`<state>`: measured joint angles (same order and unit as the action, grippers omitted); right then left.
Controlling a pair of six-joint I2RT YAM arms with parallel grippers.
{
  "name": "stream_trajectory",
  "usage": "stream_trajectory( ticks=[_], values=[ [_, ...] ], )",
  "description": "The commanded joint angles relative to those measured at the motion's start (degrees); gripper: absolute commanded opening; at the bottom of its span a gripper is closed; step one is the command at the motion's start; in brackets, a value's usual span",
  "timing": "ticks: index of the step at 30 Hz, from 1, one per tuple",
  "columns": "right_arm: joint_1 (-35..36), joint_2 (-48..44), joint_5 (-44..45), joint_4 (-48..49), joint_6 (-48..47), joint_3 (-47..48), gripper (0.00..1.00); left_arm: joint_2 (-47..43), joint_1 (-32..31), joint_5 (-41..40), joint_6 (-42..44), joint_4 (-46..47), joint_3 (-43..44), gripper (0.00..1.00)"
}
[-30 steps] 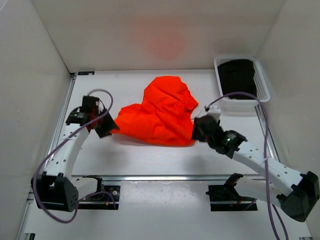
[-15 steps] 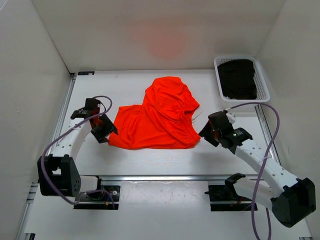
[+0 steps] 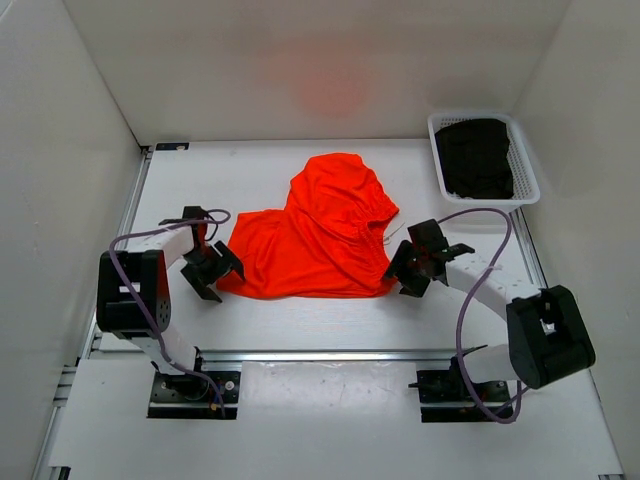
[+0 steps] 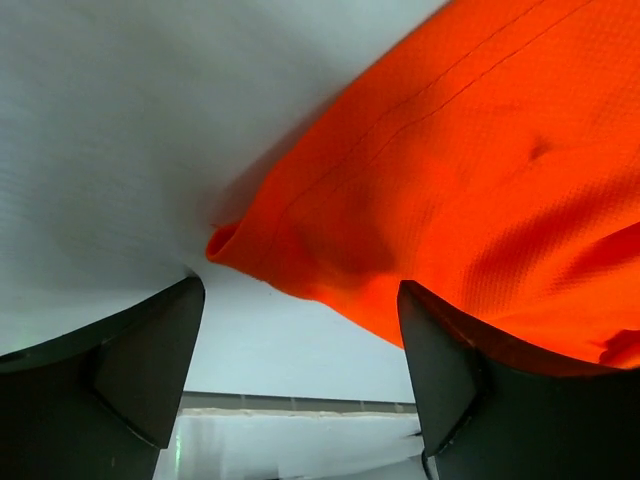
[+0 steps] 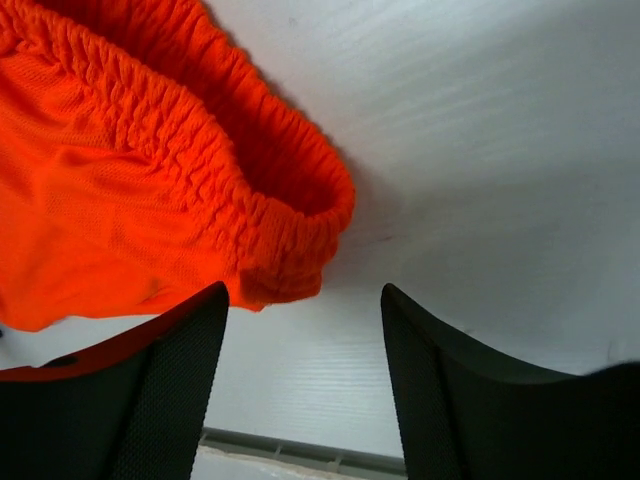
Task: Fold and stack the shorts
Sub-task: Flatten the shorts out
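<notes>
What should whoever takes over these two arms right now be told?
Left gripper: open, empty, at the left hem corner of the shorts.
Right gripper: open, empty, beside the end of the waistband.
Shorts: lying rumpled mid-table, far part bunched.
Basket, far right: holds dark clothing.
Done: no tidy fold visible.
Left: fold the shorts, then stack them.

The left gripper [image 3: 212, 272] is held at centre left of the frame, jaws spread wide. The right gripper [image 3: 410, 268] is held right of centre, likewise spread.
</notes>
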<state>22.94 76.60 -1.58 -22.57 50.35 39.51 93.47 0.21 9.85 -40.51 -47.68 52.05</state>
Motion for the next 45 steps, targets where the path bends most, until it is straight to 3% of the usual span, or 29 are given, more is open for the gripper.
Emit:
stream_trajectory(
  ticks=[1, 4, 6, 8, 9, 12, 17, 24, 27, 32, 40, 45],
  values=[
    [-0.44, 1.97, 0.70, 3.06, -1.91, 2.94, 0.64, 0.31, 0.85, -0.44, 0.35, 2.15, 2.00, 0.88],
    [-0.44, 4.08, 0.71, 5.51, -1.92, 2.42, 0.54, 2.41, 1.37, -1.67, 0.35, 2.68, 2.61, 0.82],
    [0.26, 5.23, 1.23, 6.21, -1.92, 2.94, 0.47, 2.94, 1.37, -1.67, 0.87, 2.68, 3.14, 0.57],
    [0.26, 6.02, 1.23, 6.83, -1.92, 3.73, 0.29, 3.82, 1.37, -1.67, 1.40, 2.68, 3.75, 0.20],
    [0.26, 6.02, 1.23, 6.83, -1.92, 4.26, 0.13, 3.82, 1.37, -0.63, 1.40, 2.68, 3.76, 0.10],
    [0.26, 5.50, 2.81, 3.94, -2.79, 8.55, 0.00, 1.99, 1.90, -0.62, 1.93, 2.68, 5.60, 0.10],
    [-0.35, 3.21, 4.84, -1.77, -7.36, 20.50, 0.00, -4.95, 4.88, 2.19, 2.46, -3.11, 13.93, 0.10],
    [-0.97, -3.36, 4.22, -11.87, -12.82, 39.91, 0.00, -16.73, 7.35, 4.13, 4.56, -12.43, 41.33, 0.10],
    [-0.97, -6.45, 4.22, -13.90, -15.09, 44.41, 0.00, -21.29, 8.49, 5.09, 4.56, -12.96, 46.72, 0.10],
    [0.87, -11.73, 0.27, -17.85, -20.89, 56.35, 0.00, -27.02, 9.02, 6.24, 5.80, -12.96, 55.87, 0.10],
    [0.88, -16.65, -14.40, -20.58, -29.78, 71.82, 0.00, -34.84, 9.02, 4.06, 5.80, -11.65, 66.32, 0.10],
    [0.88, -18.58, -14.94, -22.25, -30.31, 79.14, 0.00, -34.68, 9.02, 0.53, 5.27, -13.57, 77.75, 0.10]
  ],
)
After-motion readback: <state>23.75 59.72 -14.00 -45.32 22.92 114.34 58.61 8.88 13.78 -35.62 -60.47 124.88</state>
